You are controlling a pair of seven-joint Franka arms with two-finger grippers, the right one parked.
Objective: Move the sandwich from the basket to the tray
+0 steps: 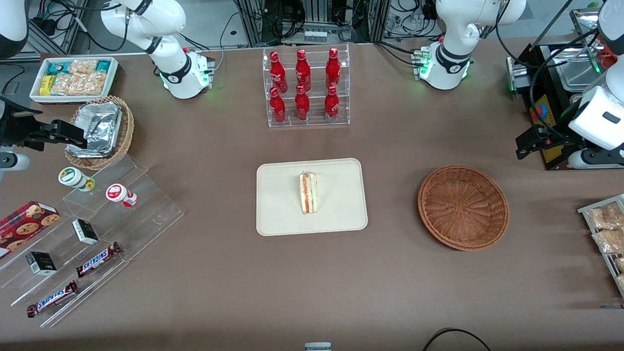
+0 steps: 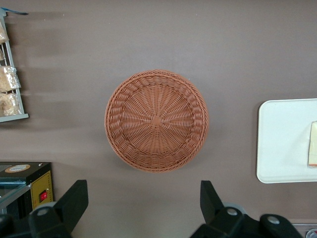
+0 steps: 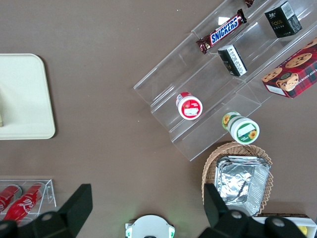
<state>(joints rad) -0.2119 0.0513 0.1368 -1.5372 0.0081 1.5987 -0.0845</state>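
Cream-beige tray [image 1: 278, 204] at the middle of the brown table [image 1: 219, 273], long sides running from 9 to 3 o'clock on the front view's clock face. Lying on it, just to the 12 o'clock side of the tray's centre, the sandwich [image 1: 308, 193]: a pale bread wedge with its red and green filling edge turned toward 9 o'clock and its narrow end toward 12. Bare tray all round it, no touch with the rim.

Reddish-brown woven basket [image 1: 429, 195] at 3 o'clock from the tray, well apart from it, toward the working arm's end of the table, with nothing inside but its own weave.

Raised above the table at about 1 o'clock from the basket, the left gripper [image 1: 524, 146], holding nothing. Seen from the left wrist camera, gripper [image 2: 143, 186] with black fingers [image 2: 74, 198] spread wide apart, looking straight down on the basket [image 2: 156, 120], with one end of the tray [image 2: 282, 144] and a sliver of the sandwich [image 2: 313, 144] at the frame's edge.

At 12 o'clock from the tray, farther from the front camera, a clear rack [image 1: 306, 117] of six red bottles [image 1: 302, 73]. Toward the parked arm's end, a lighter wicker basket with crumpled foil [image 1: 100, 129], a white bin of snack packets [image 1: 73, 78], and clear acrylic steps [image 1: 146, 214] carrying chocolate bars [image 1: 97, 259], small boxes and two little jars.
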